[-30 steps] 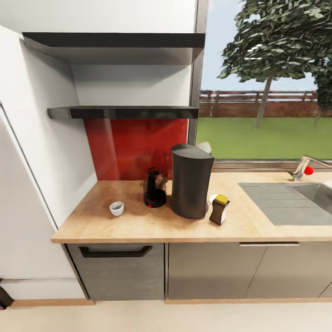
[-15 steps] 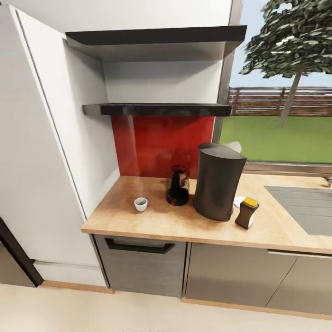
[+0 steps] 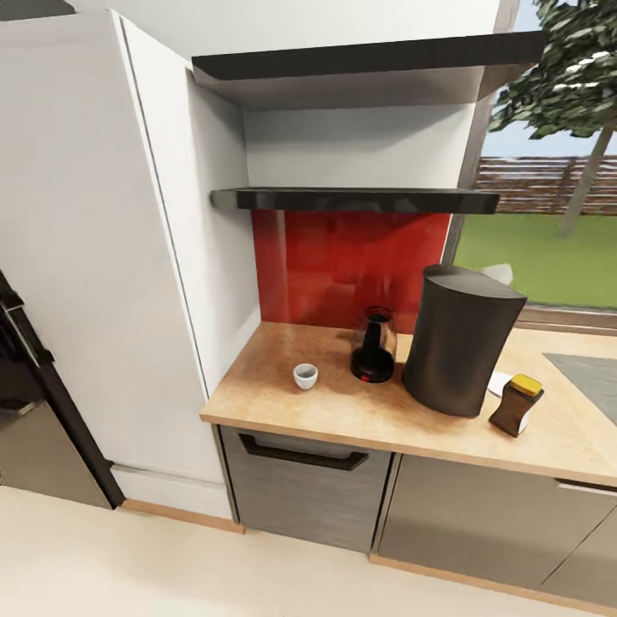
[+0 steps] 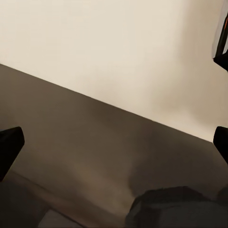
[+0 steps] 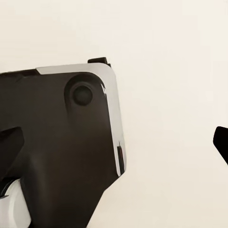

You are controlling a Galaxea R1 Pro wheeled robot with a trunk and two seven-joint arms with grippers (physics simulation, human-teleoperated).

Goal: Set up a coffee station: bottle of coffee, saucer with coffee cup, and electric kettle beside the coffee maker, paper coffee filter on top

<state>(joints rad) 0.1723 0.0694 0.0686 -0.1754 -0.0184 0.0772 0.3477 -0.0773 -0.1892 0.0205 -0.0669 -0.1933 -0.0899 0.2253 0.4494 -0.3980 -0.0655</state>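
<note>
Two grippers spread wide, holding nothing, aimed floorward; coffee cup (image 3: 305, 375) alone at left of electric kettle (image 3: 374, 347) and coffee maker (image 3: 461, 339), likely left-arm side.

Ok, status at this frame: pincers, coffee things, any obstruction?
Both pincers open, empty. Coffee maker, electric kettle, bottle of coffee, coffee cup on kitchen countertop. Nothing blocking.

— What is under the right wrist camera?
— A pale cream floor (image 5: 171, 71), plain. Over it stands a big black part of the robot (image 5: 57, 152) with a white-grey rounded rim and a round knob.
— And the right gripper (image 5: 116, 142)?
— Two dark fingertips (image 5: 9, 142) show at opposite edges, wide apart, with nothing between.
</note>
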